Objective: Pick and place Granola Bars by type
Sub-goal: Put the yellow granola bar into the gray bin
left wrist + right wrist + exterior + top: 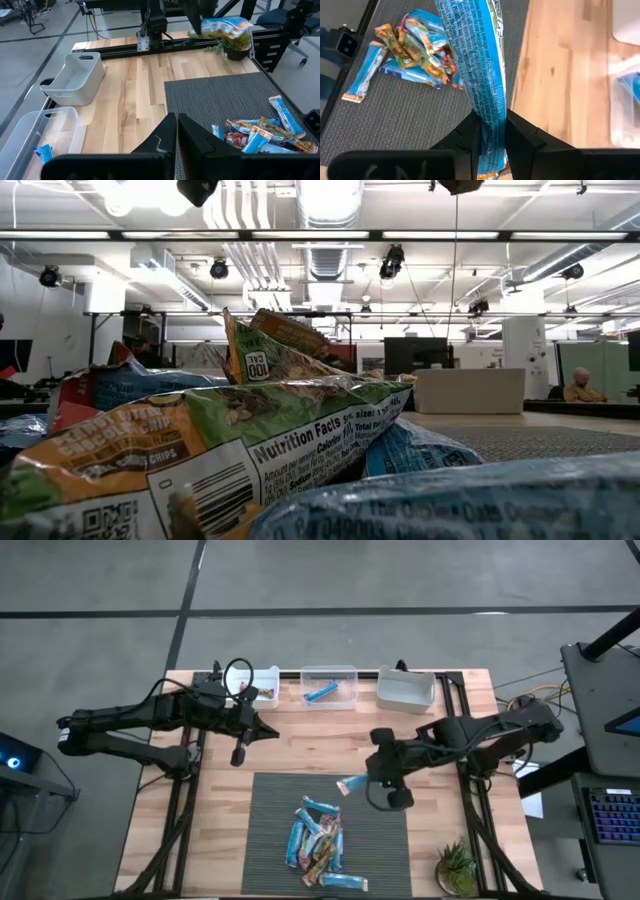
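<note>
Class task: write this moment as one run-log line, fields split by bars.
right pincer: shut on blue bar, above mat | left pincer: shut, empty, near bins | pile: on mat | clear bin: one blue bar inside

left tool (176, 131) closed, right tool (492, 131) clamped
</note>
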`<state>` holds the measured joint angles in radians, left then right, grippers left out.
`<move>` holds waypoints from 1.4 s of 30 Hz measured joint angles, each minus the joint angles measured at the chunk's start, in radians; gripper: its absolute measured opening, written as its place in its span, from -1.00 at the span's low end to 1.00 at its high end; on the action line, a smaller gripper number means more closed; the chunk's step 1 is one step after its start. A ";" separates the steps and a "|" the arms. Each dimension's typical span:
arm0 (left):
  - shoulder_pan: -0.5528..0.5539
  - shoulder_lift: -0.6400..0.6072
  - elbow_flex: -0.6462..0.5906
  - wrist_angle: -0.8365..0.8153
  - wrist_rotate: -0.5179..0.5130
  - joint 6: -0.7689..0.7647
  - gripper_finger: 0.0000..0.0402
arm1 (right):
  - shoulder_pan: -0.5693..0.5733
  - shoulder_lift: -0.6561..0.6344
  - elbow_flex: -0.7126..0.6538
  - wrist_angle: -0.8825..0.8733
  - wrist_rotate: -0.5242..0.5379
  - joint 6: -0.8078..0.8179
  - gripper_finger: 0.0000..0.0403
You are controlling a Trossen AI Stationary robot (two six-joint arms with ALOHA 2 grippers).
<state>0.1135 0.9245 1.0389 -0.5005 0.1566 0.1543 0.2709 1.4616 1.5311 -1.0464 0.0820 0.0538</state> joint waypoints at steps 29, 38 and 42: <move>0.000 0.000 0.000 0.005 0.000 -0.005 -1.00 | -0.544 -0.277 -0.003 -0.056 0.033 -0.209 -0.69; 0.000 0.000 0.000 0.008 0.000 -0.005 -1.00 | -0.742 -0.253 -0.004 -0.064 0.023 -0.231 -0.69; 0.000 0.000 0.000 0.008 0.000 -0.005 -1.00 | -0.814 -0.228 -0.004 -0.063 0.022 -0.221 -0.69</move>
<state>0.1135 0.9245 1.0386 -0.4927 0.1566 0.1493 -0.5435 1.2335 1.5272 -1.1091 0.1043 -0.1673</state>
